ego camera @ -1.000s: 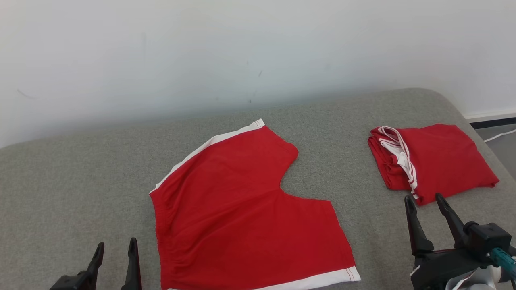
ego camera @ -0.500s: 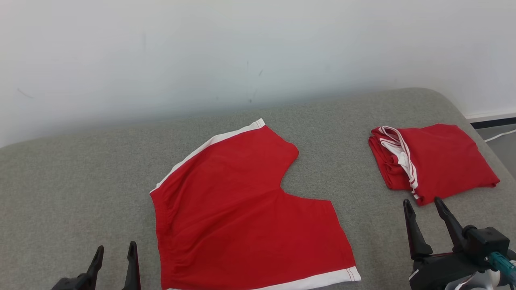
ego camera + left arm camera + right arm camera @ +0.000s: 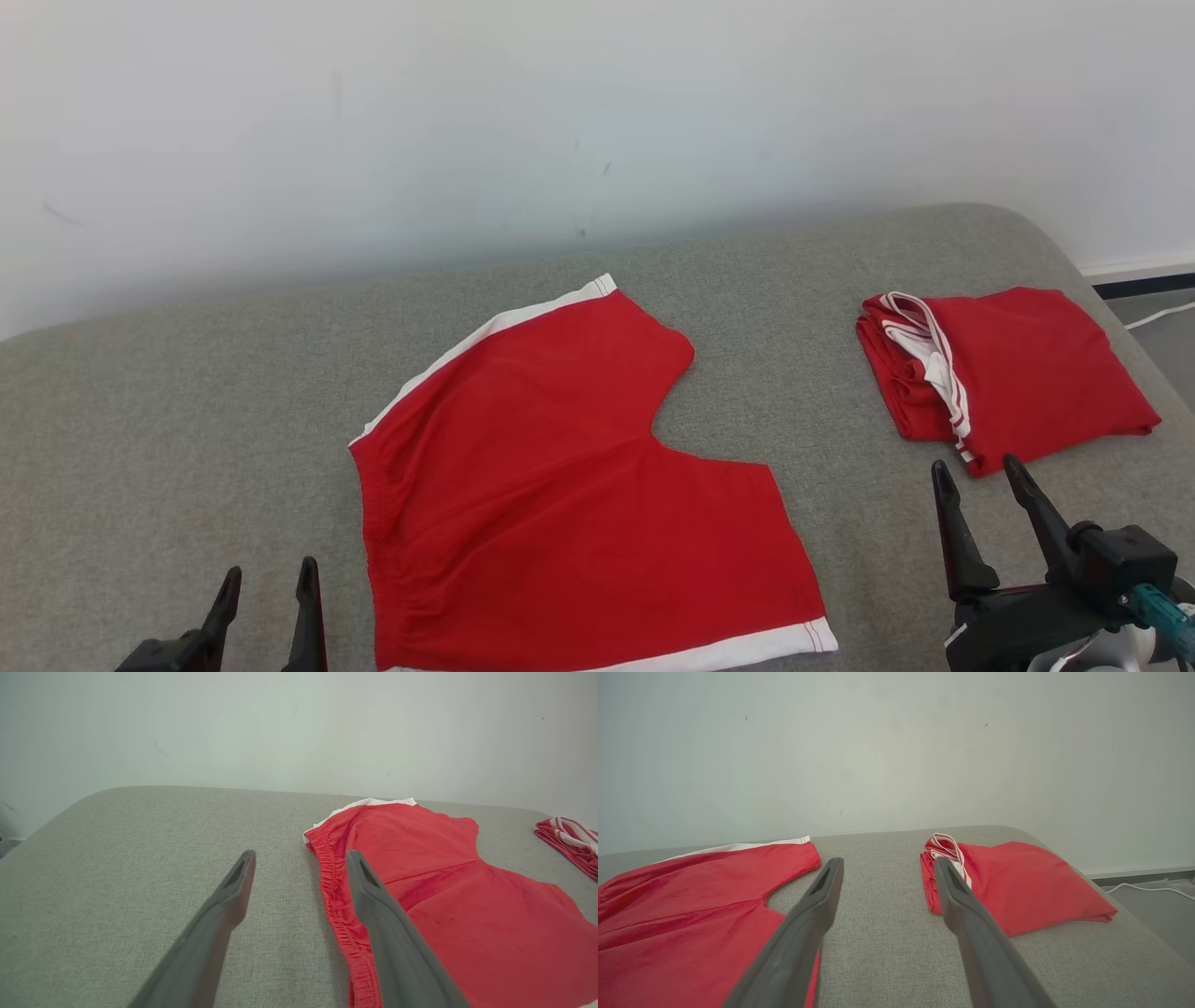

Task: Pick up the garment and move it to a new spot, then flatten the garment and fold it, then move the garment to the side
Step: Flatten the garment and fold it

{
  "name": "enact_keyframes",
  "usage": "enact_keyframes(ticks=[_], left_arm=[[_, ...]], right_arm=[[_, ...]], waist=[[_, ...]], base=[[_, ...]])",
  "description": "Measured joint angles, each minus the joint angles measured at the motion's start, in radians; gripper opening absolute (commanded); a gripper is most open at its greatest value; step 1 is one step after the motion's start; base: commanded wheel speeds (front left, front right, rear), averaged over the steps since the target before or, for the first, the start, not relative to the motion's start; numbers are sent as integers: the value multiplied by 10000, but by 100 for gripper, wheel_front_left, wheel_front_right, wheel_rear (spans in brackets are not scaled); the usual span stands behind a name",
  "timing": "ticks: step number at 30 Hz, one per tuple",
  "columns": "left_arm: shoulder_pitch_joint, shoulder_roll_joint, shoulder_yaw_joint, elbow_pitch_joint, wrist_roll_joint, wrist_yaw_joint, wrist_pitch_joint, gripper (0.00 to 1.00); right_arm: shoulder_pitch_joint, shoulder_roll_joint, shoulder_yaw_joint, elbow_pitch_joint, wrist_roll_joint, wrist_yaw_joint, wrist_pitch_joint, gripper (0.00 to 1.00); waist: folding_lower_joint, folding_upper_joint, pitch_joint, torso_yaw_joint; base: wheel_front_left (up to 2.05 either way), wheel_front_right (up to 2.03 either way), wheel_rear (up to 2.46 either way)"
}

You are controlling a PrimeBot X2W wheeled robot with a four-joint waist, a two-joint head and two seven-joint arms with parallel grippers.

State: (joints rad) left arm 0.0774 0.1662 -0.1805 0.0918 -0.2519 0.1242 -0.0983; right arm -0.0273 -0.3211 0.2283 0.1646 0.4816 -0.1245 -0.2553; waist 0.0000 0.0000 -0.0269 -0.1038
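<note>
Two open, empty claws: left claw (image 3: 270,567), right claw (image 3: 975,462).
Red shorts (image 3: 560,485) lie flat between them, waistband (image 3: 327,868) just beside the left; folded red pile (image 3: 1027,373), probably more shorts, just beyond the right.

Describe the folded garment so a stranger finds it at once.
On the grey padded surface by the white wall, look toward the right end. The folded garment is a compact red stack with striped white trim; the neighbouring red shorts lie spread flat.
</note>
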Motion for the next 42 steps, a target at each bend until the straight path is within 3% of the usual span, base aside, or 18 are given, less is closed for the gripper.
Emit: enact_keyframes(ticks=[11, 24, 30, 41, 42], left_arm=[[-6, 117, -209, -10, 132, -48, 334, 100], [-7, 155, -1020, 723, -449, -1239, 2132, 100], [-235, 151, -1030, 1241, -802, -1427, 2723, 100], [-901, -109, -1122, 2431, -1003, -1609, 3214, 100], [-925, -115, -1139, 2573, -1003, -1611, 3273, 47]], right_arm=[[-15, 67, 182, 228, 25, 58, 236, 100], [24, 249, 1183, 894, 564, 637, 2173, 100], [-12, 433, 1618, 1329, 746, 897, 3114, 100], [-610, 965, 1964, 2422, 826, 991, 3877, 100], [-749, 1080, 2008, 2594, 826, 995, 3887, 96]], waist=[[0, 0, -28, 62], [0, 0, 53, 105], [0, 0, 221, 129], [1, 0, 494, 159], [0, 0, 534, 146]], base=[[0, 0, 0], [0, 0, 0], [0, 0, 0], [0, 0, 0], [0, 0, 0]])
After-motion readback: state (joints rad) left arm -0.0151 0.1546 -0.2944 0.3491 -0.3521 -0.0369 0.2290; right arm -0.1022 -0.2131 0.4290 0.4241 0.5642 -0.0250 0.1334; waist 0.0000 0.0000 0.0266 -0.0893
